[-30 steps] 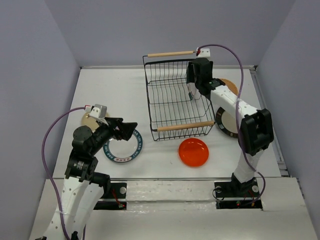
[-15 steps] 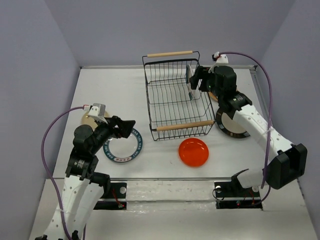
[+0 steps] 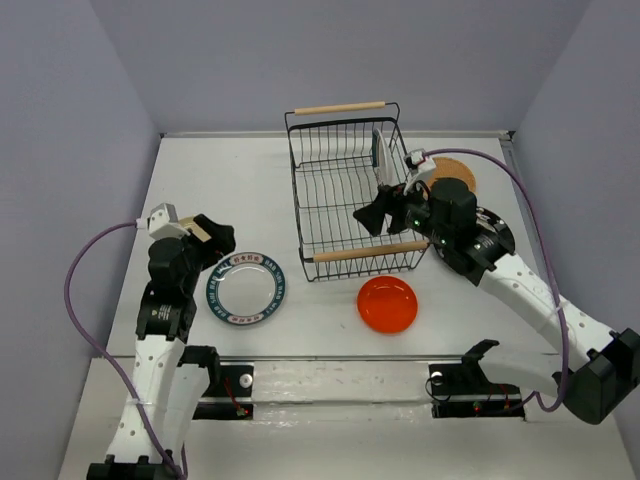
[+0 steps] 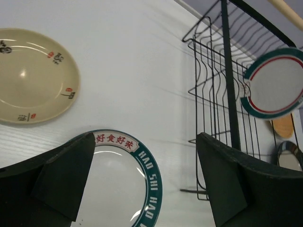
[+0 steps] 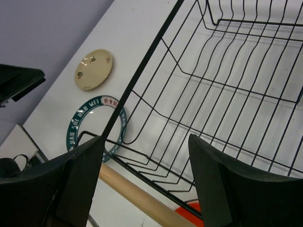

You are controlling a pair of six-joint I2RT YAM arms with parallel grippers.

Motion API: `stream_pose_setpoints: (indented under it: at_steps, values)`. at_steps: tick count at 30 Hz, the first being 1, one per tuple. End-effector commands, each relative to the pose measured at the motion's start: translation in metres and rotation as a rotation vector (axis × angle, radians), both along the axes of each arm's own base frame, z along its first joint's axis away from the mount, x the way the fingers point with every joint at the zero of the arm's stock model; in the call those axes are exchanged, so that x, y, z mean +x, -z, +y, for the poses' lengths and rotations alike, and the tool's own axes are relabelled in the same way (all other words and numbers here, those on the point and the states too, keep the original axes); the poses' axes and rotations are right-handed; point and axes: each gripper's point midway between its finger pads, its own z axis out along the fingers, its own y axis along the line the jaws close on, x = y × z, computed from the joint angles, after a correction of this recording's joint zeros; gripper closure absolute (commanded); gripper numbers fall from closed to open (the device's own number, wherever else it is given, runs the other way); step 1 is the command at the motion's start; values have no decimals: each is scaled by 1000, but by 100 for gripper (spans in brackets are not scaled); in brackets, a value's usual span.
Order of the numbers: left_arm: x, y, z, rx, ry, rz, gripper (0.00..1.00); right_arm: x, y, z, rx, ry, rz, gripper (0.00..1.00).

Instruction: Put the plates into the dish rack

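The black wire dish rack [image 3: 340, 200] stands mid-table; one green-rimmed plate [image 3: 380, 158] stands upright at its far right, also in the left wrist view [image 4: 274, 82]. My right gripper [image 3: 375, 215] is open and empty above the rack's near right part [image 5: 146, 142]. My left gripper [image 3: 212, 240] is open and empty, just left of the second green-rimmed plate [image 3: 246, 289], which lies flat [image 4: 123, 179]. The orange-red plate [image 3: 388, 304] lies in front of the rack. The beige plate [image 4: 33, 75] lies at the left. The tan woven plate [image 3: 455, 170] and black-rimmed plate [image 3: 495, 235] lie right of the rack.
The rack's near wooden handle [image 3: 370, 252] runs just below my right gripper, also in the right wrist view [image 5: 142, 198]. The far handle [image 3: 340, 106] is at the back. Grey walls enclose the table on three sides.
My right gripper has let go of the green-rimmed plate, left it standing in the rack, and drawn back toward the near handle. My left arm has pulled back to the left.
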Motion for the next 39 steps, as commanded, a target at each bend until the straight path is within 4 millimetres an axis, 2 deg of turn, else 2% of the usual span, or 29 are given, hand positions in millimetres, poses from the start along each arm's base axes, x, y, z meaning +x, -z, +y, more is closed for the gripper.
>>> stream_pose_setpoints:
  at_steps: [1,2,5,6,9,10,12,15,18,22,25,27,30,31,32,36,38,39]
  values:
    - [15,13,43,-93,-220,-3,1,-28,-24,-1,81,-72,-76,23]
    - [18,33,57,-149,-291,23,1,-33,-24,-1,89,-86,-79,23]
    - [19,68,73,-230,-367,88,1,-48,-22,-2,126,-123,-73,23]
    - [16,86,84,-279,-425,121,1,-52,-21,-2,140,-131,-67,23]
    - [12,101,99,-311,-514,117,2,-60,-18,-2,162,-153,-78,23]
    - [9,101,114,-284,-595,96,3,-62,-16,-1,169,-166,-73,23]
    - [7,110,123,-302,-651,114,7,-65,-11,1,180,-180,-67,23]
    - [8,117,135,-313,-726,117,11,-68,-8,4,193,-203,-60,23]
    - [12,132,155,-334,-815,136,15,-72,-4,7,189,-221,-54,23]
    - [20,149,168,-379,-878,172,17,-81,-11,7,204,-255,-65,23]
    - [29,165,170,-379,-884,229,21,-81,-13,6,207,-251,-71,23]
    - [36,171,172,-377,-875,250,31,-81,-12,6,203,-250,-71,23]
    - [44,168,174,-384,-872,230,71,-80,-9,7,202,-248,-59,23]
    - [46,168,175,-379,-866,235,90,-79,-9,7,201,-247,-60,23]
    - [48,169,174,-377,-858,239,94,-79,-10,7,202,-247,-59,23]
    - [49,161,178,-363,-858,218,95,-78,-12,9,206,-250,-54,22]
    - [50,148,176,-375,-846,177,95,-78,-15,9,209,-252,-59,21]
    - [51,130,176,-379,-834,116,95,-77,-15,10,208,-252,-54,20]
